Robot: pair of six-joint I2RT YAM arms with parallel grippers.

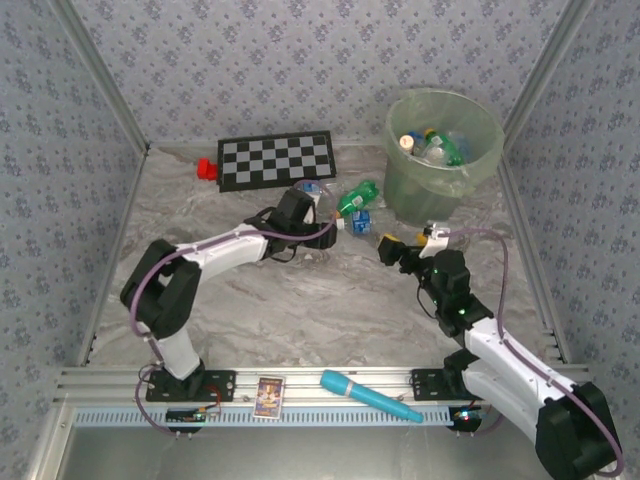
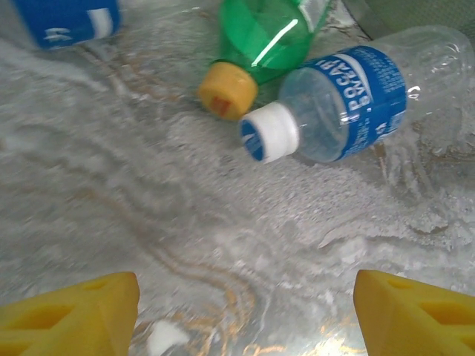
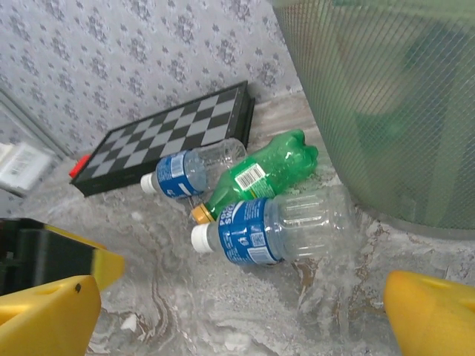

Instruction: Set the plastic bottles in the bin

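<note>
Three plastic bottles [image 3: 260, 174] lie close together on a grey marbled tabletop [image 1: 300, 310] veined with tan, just to the left of the bin [image 1: 420, 190], which stands at the far right. Walls [image 1: 250, 60] papered in pale blue-grey with a small floral repeat enclose the tabletop on three sides. An aluminium rail [image 1: 330, 378] runs along the near edge.

The nearer clear bottle [image 2: 349, 104] has a white cap and a blue label whose white lettering begins "POCAR"; the rest curves out of reading. The green bottle [image 2: 263, 33], yellow-capped, lies just beside it and bears a white barcode patch. The second clear bottle [image 3: 189, 170] carries a similar blue label, illegible. More bottles [image 1: 432, 145] lie inside the bin.

Left end effector [image 2: 245, 304]: fingers well apart, nothing between them, short of the bottles. Right end effector [image 3: 241, 311]: fingers spread wide, empty.

A chessboard [image 1: 277, 160] and a red block [image 1: 206, 168] sit by the far wall. A turquoise tube [image 1: 370, 396] and a card [image 1: 268, 396] rest on the rail.
</note>
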